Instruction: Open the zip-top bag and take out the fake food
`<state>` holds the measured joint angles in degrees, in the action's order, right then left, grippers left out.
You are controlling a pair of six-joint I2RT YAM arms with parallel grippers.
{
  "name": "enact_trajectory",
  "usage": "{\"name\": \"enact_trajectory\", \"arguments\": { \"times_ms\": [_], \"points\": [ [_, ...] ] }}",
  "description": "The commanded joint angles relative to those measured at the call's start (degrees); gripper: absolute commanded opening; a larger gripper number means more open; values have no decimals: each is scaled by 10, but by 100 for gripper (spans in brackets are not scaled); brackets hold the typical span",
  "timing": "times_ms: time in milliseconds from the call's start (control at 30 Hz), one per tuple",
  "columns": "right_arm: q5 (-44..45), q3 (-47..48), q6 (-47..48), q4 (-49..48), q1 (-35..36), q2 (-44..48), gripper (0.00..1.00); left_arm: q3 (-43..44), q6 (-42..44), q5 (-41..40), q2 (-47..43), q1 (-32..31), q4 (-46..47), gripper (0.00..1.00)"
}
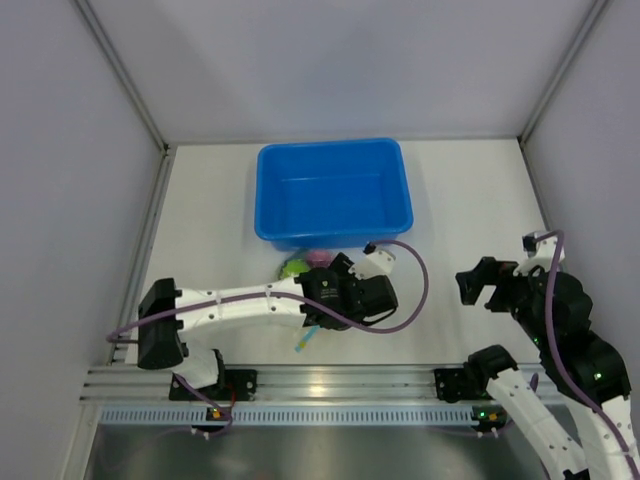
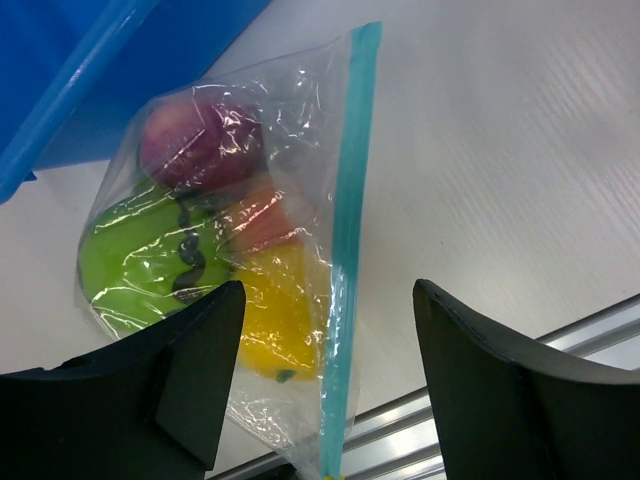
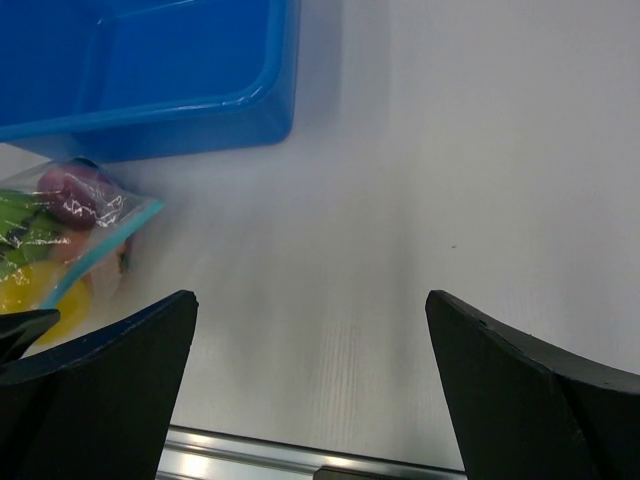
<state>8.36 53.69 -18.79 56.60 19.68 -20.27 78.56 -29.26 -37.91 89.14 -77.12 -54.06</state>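
Clear zip-top bag [image 2: 230,250] half-hidden overhead beneath spread left gripper [image 2: 328,287]; right gripper [image 3: 310,300] also spread.

top view: zip-top bag [image 1: 293,268] mostly hidden under left tool [image 1: 315,285]; fake food [image 1: 320,259] too small to tell | left wrist: bag's lower corner cut off; finger [image 2: 190,370] covers green fruit [image 2: 140,260] base | right wrist: bag, blue tub [image 3: 150,70] cropped

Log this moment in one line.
left gripper: open, straddling zipper | right gripper: open, away from bag | fruit: inside bag
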Motion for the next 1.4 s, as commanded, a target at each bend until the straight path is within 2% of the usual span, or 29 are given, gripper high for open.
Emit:
{"name": "enact_trajectory", "arguments": {
  "times_ms": [0,300,333,400,433,500,567,600,667,900,1033,1233,1267,1333,1367],
  "points": [
    [-13,0,-10,-25,-5,8,99,18,-19,-17,22,-3,0,73],
    [-26,-10,-13,-39,-5,7,99,29,-37,-50,95,-10,-42,61],
    [-26,-10,-13,-40,-5,7,99,36,-44,-65,102,-10,-52,54],
    [-26,-10,-12,-40,-5,7,99,44,-60,-79,121,-10,-77,48],
    [-27,-10,-13,-42,-5,7,99,49,-63,-85,125,-10,-82,40],
    [-28,-10,-12,-44,-5,7,100,53,-65,-90,131,-10,-86,37],
    [-27,-10,-13,-45,-5,6,99,65,-75,-105,133,-10,-96,22],
    [-28,-10,-13,-45,-6,5,99,69,-78,-109,135,-10,-107,12],
    [-29,-12,-12,-46,-5,5,100,85,-85,-118,133,-10,-114,0],
    [-41,-16,-9,-52,-5,1,99,125,-101,-146,110,-10,-124,0],
    [-84,-21,1,-72,-5,1,99,154,-141,-174,79,-7,-121,0],
    [-246,-44,19,-139,-6,0,99,180,-224,-264,14,-2,-121,0],
    [-307,-50,20,-151,-5,0,99,186,-235,-273,0,-2,-120,0],
    [-376,-73,17,-202,-5,2,97,193,-269,-285,-12,-2,-120,0],
    [-448,-80,12,-221,-5,4,97,202,-280,-297,-21,-2,-120,0]
  ]
}}
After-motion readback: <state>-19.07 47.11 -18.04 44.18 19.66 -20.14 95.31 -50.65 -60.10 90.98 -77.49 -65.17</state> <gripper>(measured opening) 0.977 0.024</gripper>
